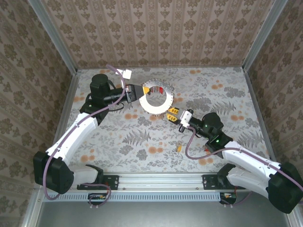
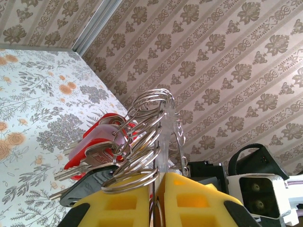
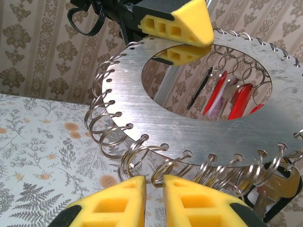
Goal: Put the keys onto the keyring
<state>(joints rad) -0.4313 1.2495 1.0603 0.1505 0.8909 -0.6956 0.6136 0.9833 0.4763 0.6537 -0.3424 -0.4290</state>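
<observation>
My left gripper (image 2: pixel 156 189) clamps the keyring (image 3: pixel 137 111). My right gripper (image 3: pixel 155 189) sits nearly closed below it; grasp undetermined.

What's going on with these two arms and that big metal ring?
The left gripper clamps the keyring by its rim, holding it up. Several red keys already hang from its split rings. The right gripper, nearly closed, is at a split ring on the opposite edge. A yellow-orange key lies loose on the table.
</observation>
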